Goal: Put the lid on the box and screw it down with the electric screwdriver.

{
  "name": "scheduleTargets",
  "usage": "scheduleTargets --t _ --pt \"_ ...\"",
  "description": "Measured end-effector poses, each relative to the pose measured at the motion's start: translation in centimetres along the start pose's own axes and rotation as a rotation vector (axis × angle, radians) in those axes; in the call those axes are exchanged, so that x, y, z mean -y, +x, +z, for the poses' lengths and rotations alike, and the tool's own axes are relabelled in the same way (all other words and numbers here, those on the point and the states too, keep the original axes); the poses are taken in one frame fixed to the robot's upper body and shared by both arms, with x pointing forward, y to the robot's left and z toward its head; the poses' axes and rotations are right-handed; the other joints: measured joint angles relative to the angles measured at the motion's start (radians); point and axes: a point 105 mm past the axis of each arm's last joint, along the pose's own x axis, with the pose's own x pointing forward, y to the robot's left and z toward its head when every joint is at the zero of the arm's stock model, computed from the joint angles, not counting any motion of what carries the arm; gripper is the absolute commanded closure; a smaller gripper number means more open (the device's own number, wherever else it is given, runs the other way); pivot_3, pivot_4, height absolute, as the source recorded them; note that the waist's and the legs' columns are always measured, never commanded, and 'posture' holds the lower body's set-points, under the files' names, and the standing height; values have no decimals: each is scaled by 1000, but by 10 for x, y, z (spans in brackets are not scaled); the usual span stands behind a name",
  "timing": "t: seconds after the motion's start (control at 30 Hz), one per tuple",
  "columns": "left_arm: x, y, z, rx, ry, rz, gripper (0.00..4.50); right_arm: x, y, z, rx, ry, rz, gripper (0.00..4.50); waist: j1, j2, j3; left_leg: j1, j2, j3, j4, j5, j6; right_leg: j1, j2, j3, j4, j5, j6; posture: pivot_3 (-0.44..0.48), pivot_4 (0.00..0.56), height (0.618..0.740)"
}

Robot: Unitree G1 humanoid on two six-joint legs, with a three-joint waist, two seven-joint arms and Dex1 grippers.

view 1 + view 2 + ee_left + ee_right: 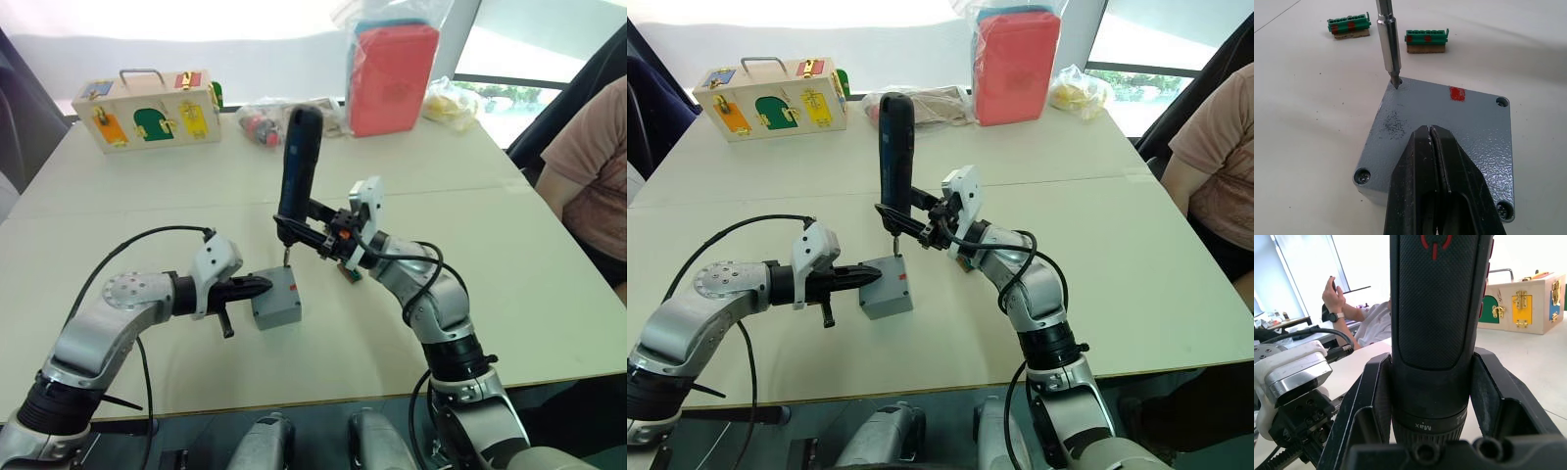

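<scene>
Screwdriver bit [1389, 44] in lid [1449, 132] corner hole, left tool [1435, 161] closed atop.

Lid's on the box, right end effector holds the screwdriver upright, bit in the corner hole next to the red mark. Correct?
Not quite. The lid is on and the right end effector holds the screwdriver upright, but the bit sits in the corner hole away from the red mark; the hole beside the mark stands free. The left wrist view shows it.
</scene>
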Motion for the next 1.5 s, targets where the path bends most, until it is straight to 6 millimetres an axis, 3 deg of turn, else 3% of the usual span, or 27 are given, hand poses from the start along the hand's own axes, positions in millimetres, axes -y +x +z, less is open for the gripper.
scheduleTargets --t 1.5 --pt "-1 3 1 -9 19 -4 4500 16 -9 -3 -23 111 -48 2752 4 0 0 1 0 0 0 0 0 2 0 0 0 0 0 0 150 740"
